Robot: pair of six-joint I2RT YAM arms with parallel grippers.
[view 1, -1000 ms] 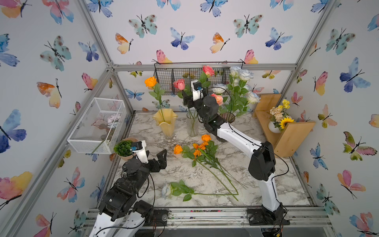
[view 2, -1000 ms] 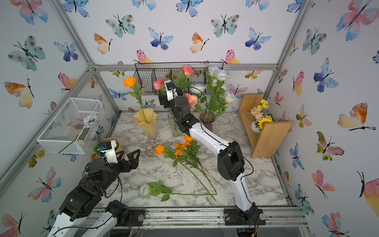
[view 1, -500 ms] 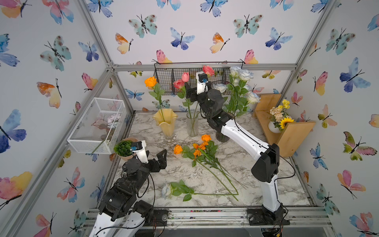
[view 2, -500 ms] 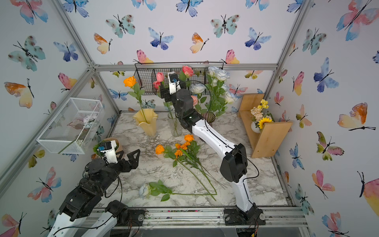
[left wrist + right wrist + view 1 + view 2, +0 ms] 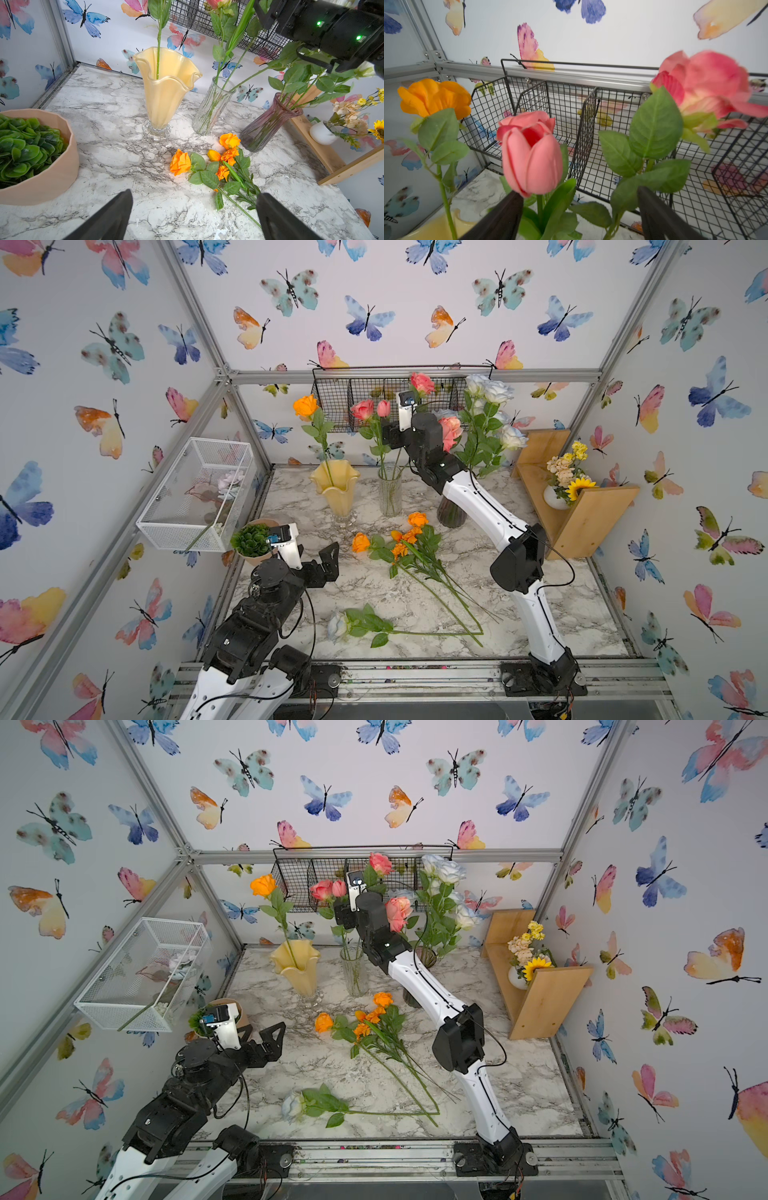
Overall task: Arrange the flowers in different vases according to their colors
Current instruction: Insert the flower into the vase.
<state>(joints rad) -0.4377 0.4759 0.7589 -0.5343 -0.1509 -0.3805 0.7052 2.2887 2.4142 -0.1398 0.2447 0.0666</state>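
The yellow vase (image 5: 336,489) holds one orange rose (image 5: 305,406). In the clear vase (image 5: 390,493) stand a pink tulip (image 5: 529,158) and pink roses (image 5: 362,409). White roses (image 5: 490,391) fill the purple vase (image 5: 451,514). Orange flowers (image 5: 409,535) and a white rose (image 5: 337,624) lie on the marble. My right gripper (image 5: 579,209) is open high above the clear vase, with the tulip's stem and leaves loose between its jaws. Open and empty, my left gripper (image 5: 194,207) hovers high above the table near the lying orange rose (image 5: 180,163).
A succulent in a tan pot (image 5: 251,540) stands beside my left wrist. A white wire basket (image 5: 199,493) hangs on the left wall and a black wire basket (image 5: 353,393) on the back wall. A wooden shelf (image 5: 582,514) with a sunflower pot (image 5: 555,495) is at the right.
My right gripper has shifted a little above the clear vase and its jaws have spread wider. The pink tulip now shows upright beside the pink rose. The left arm has not moved.
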